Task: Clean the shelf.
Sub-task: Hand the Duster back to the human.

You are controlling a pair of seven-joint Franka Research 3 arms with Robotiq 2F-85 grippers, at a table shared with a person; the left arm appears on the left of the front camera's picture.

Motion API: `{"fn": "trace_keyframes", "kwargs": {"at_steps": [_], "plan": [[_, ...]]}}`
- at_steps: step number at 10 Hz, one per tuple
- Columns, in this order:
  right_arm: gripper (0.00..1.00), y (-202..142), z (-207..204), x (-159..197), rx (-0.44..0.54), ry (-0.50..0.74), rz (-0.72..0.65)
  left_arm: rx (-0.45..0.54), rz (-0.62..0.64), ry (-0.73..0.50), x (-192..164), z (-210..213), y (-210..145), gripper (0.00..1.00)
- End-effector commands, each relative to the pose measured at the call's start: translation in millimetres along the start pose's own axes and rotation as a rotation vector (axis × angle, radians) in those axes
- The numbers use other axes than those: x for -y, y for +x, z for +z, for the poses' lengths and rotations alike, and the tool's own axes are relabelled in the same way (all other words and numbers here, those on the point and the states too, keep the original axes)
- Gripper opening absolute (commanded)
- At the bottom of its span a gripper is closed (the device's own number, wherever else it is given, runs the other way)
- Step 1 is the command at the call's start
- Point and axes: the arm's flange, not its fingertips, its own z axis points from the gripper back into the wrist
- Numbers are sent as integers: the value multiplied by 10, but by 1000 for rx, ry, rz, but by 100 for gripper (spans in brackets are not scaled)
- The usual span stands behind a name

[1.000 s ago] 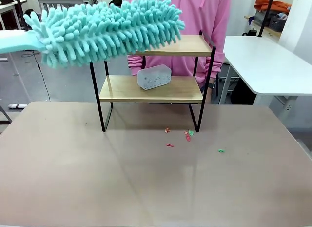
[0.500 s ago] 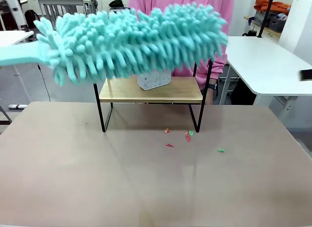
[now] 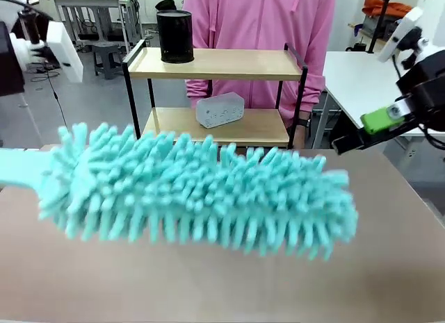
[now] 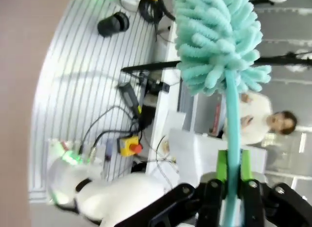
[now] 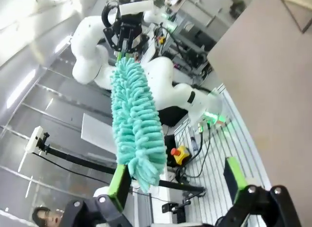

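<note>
Left gripper (image 4: 229,188): green pads pressed together on the thin teal handle of the duster, which runs up between the fingers from the bottom edge of the left wrist view.
Duster (image 3: 201,191): fluffy teal microfibre head, lying lengthwise across the front view close to the camera, handle leaving at picture left; it hangs above the table, in front of the shelf's lower tier. In the right wrist view its head (image 5: 134,124) stretches from the left gripper towards the right one.
Right gripper (image 5: 178,180): fingers spread wide, nothing between them; the duster's tip sits just beside one green pad (image 5: 118,180). In the front view it comes in from picture right (image 3: 361,132), off the shelf's right side.
Shelf (image 3: 215,62): two light wooden boards on a black metal frame, beyond the duster, standing upright at the table's far edge.
Black cylinder (image 3: 175,36): upright on the top board, left end.
White block (image 3: 220,109): on the lower board, near its middle; a dotted face, no readable print.
Table (image 3: 403,219): beige, beneath both grippers.
Person (image 3: 261,21): pink top, standing just behind the shelf.
Writing: none legible anywhere.
</note>
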Motion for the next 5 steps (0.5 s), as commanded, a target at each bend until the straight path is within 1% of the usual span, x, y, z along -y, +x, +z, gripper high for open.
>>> {"fn": "trace_keyframes", "kwargs": {"at_steps": [1,3,4,5], "plan": [[100,-28,-162,-84,-35,28,-96,-52,-48,21,45,171,-78,12],[100,-123,-380,-143,-80,34,-125,-53,-62,20,47,137,14,12],[100,-189,-483,-156,-96,59,-133,-53,-59,37,34,94,45,12],[100,-232,-567,-188,-89,83,-138,-66,-55,34,21,68,76,12]]}}
